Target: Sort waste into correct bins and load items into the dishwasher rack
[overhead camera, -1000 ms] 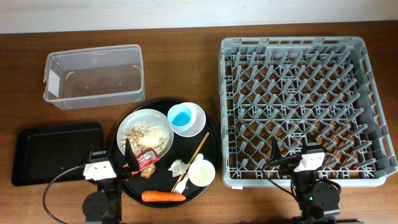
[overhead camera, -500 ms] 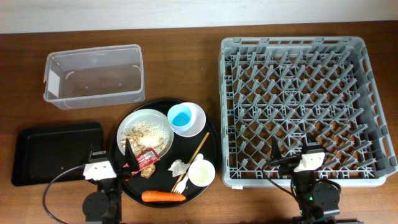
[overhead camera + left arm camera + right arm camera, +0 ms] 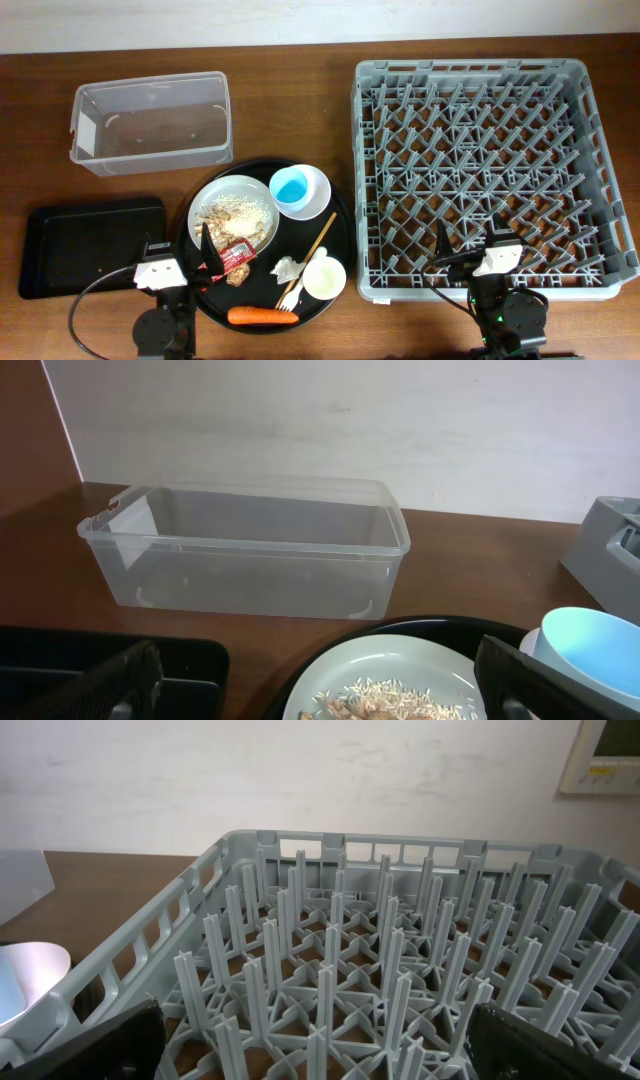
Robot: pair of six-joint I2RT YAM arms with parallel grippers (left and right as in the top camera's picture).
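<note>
On the round black tray (image 3: 341,222) sit a white plate (image 3: 252,196) with beige food scraps (image 3: 232,216), a light blue cup (image 3: 291,187) inside a pinkish-white bowl (image 3: 316,183), a red wrapper (image 3: 238,253), crumpled tissue (image 3: 287,267), a chopstick (image 3: 321,242), a white fork (image 3: 291,291), a small white cup (image 3: 325,279) and a carrot (image 3: 263,316). My left gripper (image 3: 178,250) is open and empty at the tray's near left edge; its view shows the plate (image 3: 400,665) and scraps (image 3: 385,700). My right gripper (image 3: 468,240) is open and empty over the front of the grey rack (image 3: 480,100).
The clear tub (image 3: 150,122) stands at the back left, also in the left wrist view (image 3: 245,550). The black rectangular tray (image 3: 92,245) lies at the front left. The rack's pegs (image 3: 380,950) fill the right wrist view.
</note>
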